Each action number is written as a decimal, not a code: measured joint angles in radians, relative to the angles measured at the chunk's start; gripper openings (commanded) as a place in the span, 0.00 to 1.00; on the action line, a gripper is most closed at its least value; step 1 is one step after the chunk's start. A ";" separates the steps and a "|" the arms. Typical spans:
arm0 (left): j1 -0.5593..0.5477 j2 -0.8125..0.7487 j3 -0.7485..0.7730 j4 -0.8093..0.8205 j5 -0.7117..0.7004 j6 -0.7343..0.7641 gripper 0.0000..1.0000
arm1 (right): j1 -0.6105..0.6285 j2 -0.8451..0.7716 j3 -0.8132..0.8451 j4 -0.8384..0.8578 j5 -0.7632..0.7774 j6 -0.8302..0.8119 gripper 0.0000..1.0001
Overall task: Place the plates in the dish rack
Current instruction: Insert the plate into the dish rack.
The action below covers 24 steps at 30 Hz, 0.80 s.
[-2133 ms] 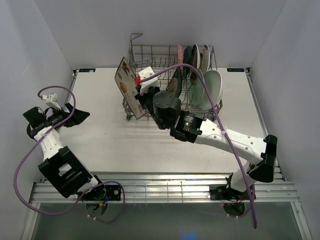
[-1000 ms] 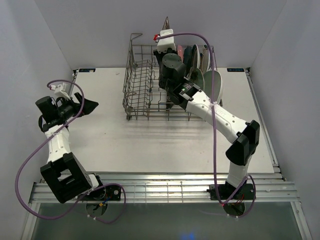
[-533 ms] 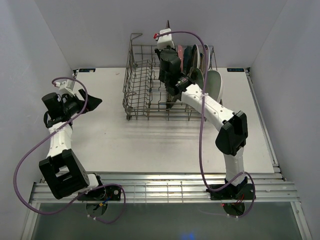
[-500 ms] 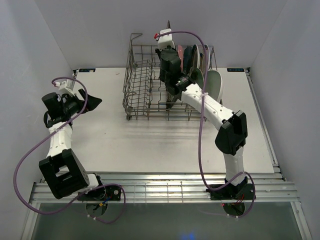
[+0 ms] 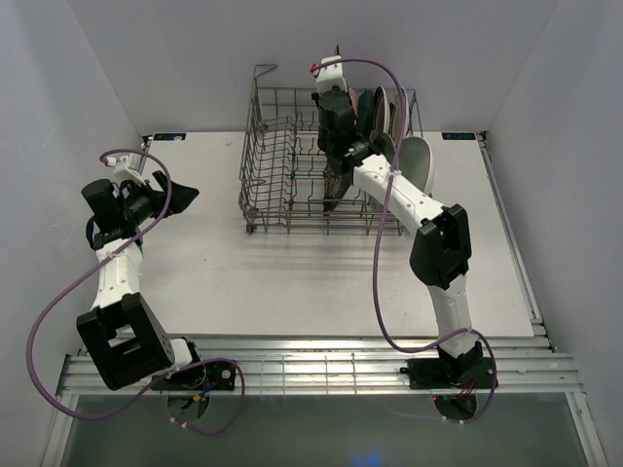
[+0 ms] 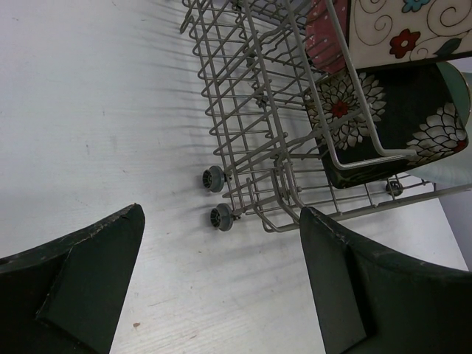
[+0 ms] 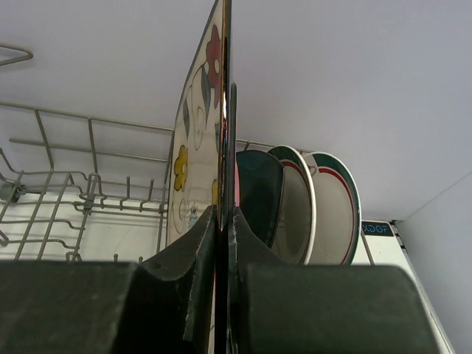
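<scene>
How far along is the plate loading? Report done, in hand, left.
Done: several plates stand in the dish rack, including the dark floral square plate and a red-rimmed round plate. In hand: the right gripper is shut on the cream floral plate, upright over the rack. Left: seat and release it; the left gripper is open, empty.

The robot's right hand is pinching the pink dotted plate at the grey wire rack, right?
No, not that plate: the right gripper pinches the cream floral square plate at the grey wire dish rack; the right wrist view shows it.
</scene>
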State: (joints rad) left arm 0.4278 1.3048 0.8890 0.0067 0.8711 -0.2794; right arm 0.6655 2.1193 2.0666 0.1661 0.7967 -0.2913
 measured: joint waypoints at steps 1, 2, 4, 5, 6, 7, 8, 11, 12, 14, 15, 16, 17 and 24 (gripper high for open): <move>0.000 -0.002 0.000 0.003 -0.001 0.000 0.96 | -0.004 0.009 0.007 0.000 -0.004 0.004 0.08; -0.001 -0.003 0.000 0.005 -0.001 0.000 0.96 | -0.005 0.015 0.013 0.000 -0.008 0.007 0.08; -0.001 -0.005 0.000 0.009 -0.001 0.000 0.96 | -0.011 0.029 0.022 -0.001 -0.017 0.021 0.08; -0.001 -0.005 0.000 0.010 -0.002 0.000 0.96 | -0.013 0.033 0.024 -0.002 -0.023 0.027 0.08; -0.001 -0.005 -0.002 0.013 -0.002 0.000 0.96 | -0.014 0.035 0.024 -0.006 -0.026 0.030 0.08; -0.001 -0.006 -0.006 0.016 -0.003 0.000 0.96 | -0.016 0.036 0.025 -0.011 -0.029 0.034 0.08; -0.001 -0.007 -0.010 0.017 -0.005 0.000 0.96 | -0.016 0.038 0.026 -0.016 -0.032 0.035 0.08; -0.001 -0.008 -0.018 0.016 -0.009 0.001 0.96 | -0.017 0.043 0.036 -0.026 -0.035 0.042 0.08; -0.002 -0.009 -0.018 0.016 -0.010 0.001 0.96 | -0.017 0.047 0.042 -0.030 -0.037 0.043 0.08; -0.003 -0.011 -0.019 0.016 -0.011 0.001 0.96 | -0.017 0.050 0.050 -0.031 -0.039 0.045 0.08; -0.003 -0.014 -0.019 0.016 -0.012 0.001 0.96 | -0.018 0.052 0.054 -0.032 -0.040 0.046 0.08; -0.003 -0.015 -0.019 0.016 -0.012 0.001 0.96 | -0.018 0.053 0.056 -0.032 -0.040 0.047 0.08; -0.003 -0.017 -0.019 0.016 -0.012 0.001 0.96 | -0.018 0.056 0.060 -0.032 -0.040 0.048 0.08; -0.005 -0.028 -0.019 0.016 -0.013 0.001 0.96 | -0.020 0.107 0.092 -0.029 -0.042 0.056 0.08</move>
State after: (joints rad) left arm 0.4232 1.2766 0.8700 0.0231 0.8581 -0.2783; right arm 0.6453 2.2265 2.1582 0.1371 0.7551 -0.2348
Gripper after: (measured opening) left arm 0.960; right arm 0.120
